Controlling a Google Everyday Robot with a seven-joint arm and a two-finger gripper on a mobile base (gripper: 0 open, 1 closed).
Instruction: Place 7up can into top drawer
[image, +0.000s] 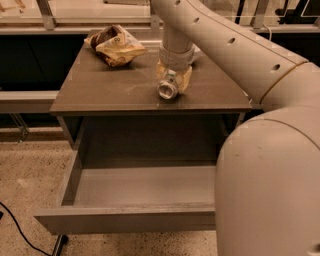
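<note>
1 tool (174, 84) straddles 1 7up can (167, 91).

- Your gripper (173, 80), down at the 7up can (167, 90) on the cabinet top (100, 85): matt tan plastic.
- That can's end: shiny silver metal.
- The top drawer (125, 219): smooth, matt grey panels.
- The snack bag (117, 46): crinkled, slightly glossy wrapper.
- Your arm (225, 45): smooth, matt cream shell.
</note>
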